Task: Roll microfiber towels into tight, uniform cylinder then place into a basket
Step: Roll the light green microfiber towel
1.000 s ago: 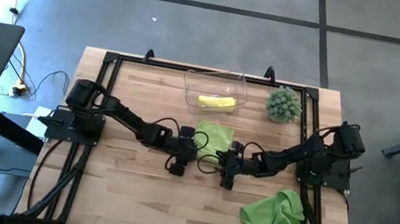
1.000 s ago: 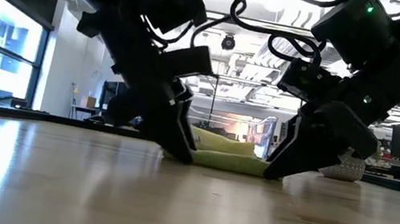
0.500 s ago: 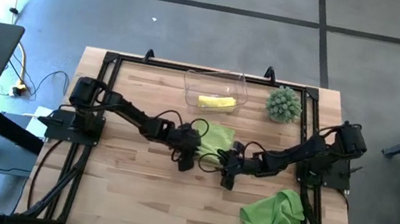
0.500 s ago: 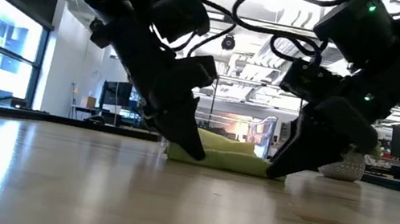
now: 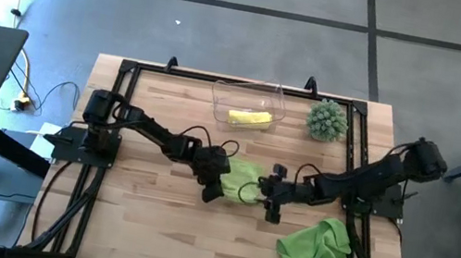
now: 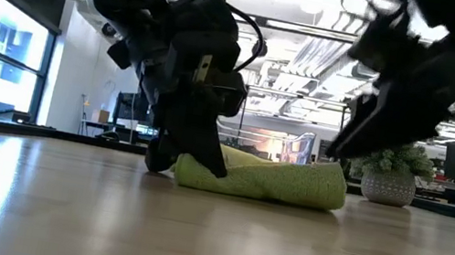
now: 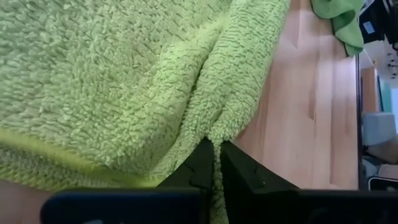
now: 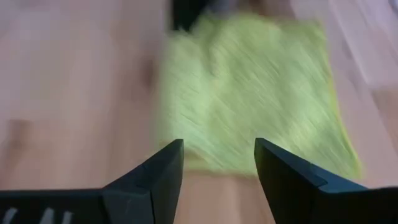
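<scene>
Three towels: one lime green towel (image 5: 239, 179) mid-table between both grippers, one crumpled lime green towel (image 5: 311, 253) near the table's front right corner, one yellow towel (image 5: 249, 118) rolled inside the basket (image 5: 247, 102).
Middle towel: fluffy, looped pile; in the low view (image 6: 261, 178) it lies as a low, rounded roll flat on the wood, with more cloth behind it.
Basket: clear plastic tub with rounded corners, at the table's far edge, well apart from the grippers; in the low view it shows between the two arms, behind the middle towel.
Left gripper (image 5: 213, 190): at the left end of the middle towel; its wrist view shows the dark fingertips (image 7: 211, 163) pressed together on a fold of the green pile.
Right gripper (image 5: 272, 204): just beside the right end of the middle towel; its fingers (image 8: 158, 174) stand spread with nothing between them, lifted above the wood in the low view (image 6: 357, 140).
Table (image 5: 139, 226): pale wooden planks within a black frame.
Plant (image 5: 328, 119): spiky green ball, beside the basket.
Hard to make out: the right wrist view is smeared, the towel (image 8: 249, 106) there only a green patch.
</scene>
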